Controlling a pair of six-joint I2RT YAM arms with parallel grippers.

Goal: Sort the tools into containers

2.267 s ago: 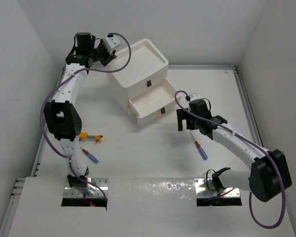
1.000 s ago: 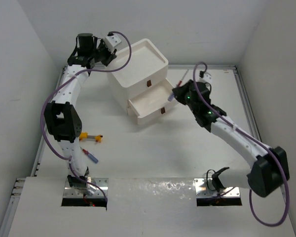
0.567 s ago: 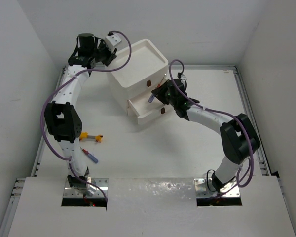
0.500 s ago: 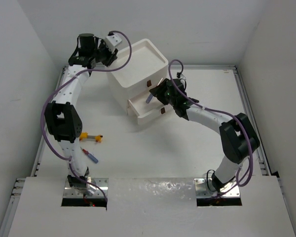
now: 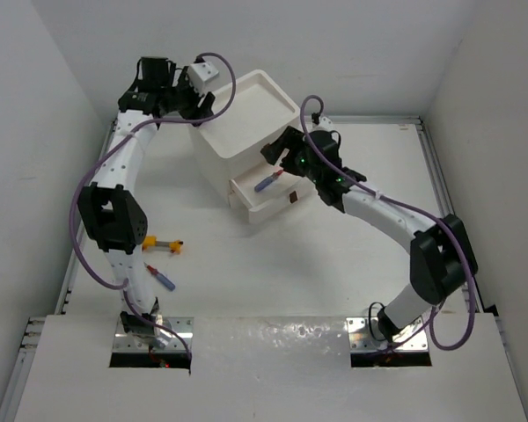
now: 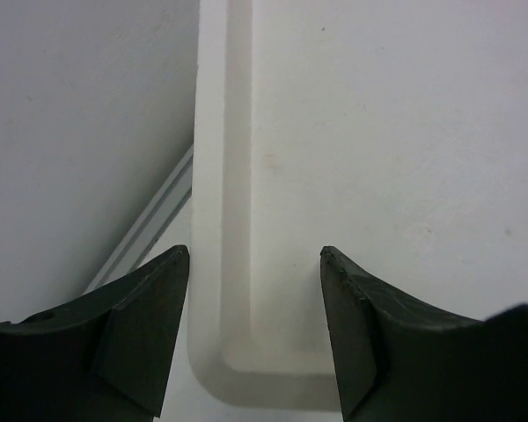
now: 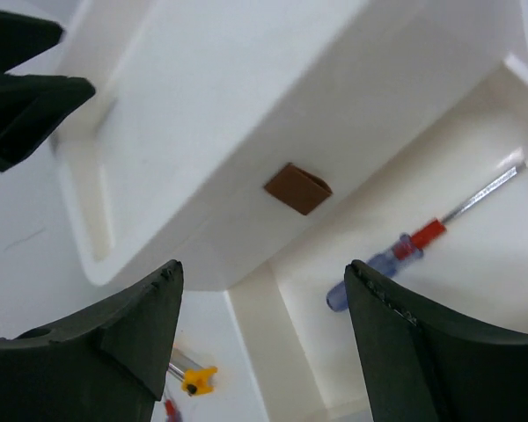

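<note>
Overall, the white table [image 5: 334,264] is enclosed by plain white walls [image 5: 26,132] on three sides, with metal rails [image 5: 444,193] along its left and right edges. The unit [image 5: 246,105] stands at the far centre. One drawer [image 5: 266,207] is pulled out beneath a shut one. A blue screwdriver [image 7: 396,255] lies inside the open drawer. The right gripper [image 7: 262,268] hangs above it, fingers spread wide and empty. The left gripper [image 6: 255,253] hovers over the unit's rear rim corner, fingers apart, holding nothing. A yellow tool [image 5: 163,243] and a second blue screwdriver [image 5: 161,277] lie near the left arm's base. The table's right half offers open room.
</note>
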